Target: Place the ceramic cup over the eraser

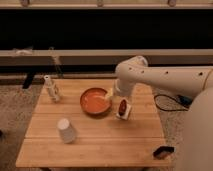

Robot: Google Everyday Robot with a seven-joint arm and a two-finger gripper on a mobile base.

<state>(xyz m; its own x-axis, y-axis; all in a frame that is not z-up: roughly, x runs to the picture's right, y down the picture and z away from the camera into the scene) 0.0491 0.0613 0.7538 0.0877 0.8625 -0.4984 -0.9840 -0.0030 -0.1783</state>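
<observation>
The ceramic cup (65, 130) is small, white and tapered. It stands mouth down on the front left of the wooden table (100, 145). A small dark block, which may be the eraser (163, 151), lies at the table's front right corner. My gripper (123, 108) hangs from the white arm (150, 75) and sits well above the table, just right of the orange bowl (95, 101). It is far from both the cup and the dark block. It holds nothing that I can make out.
A slim white bottle-like item (50, 88) stands at the table's back left. A small yellowish thing (109, 94) shows at the bowl's right rim. A dark cable (167, 102) lies on the floor to the right. A low shelf runs behind the table.
</observation>
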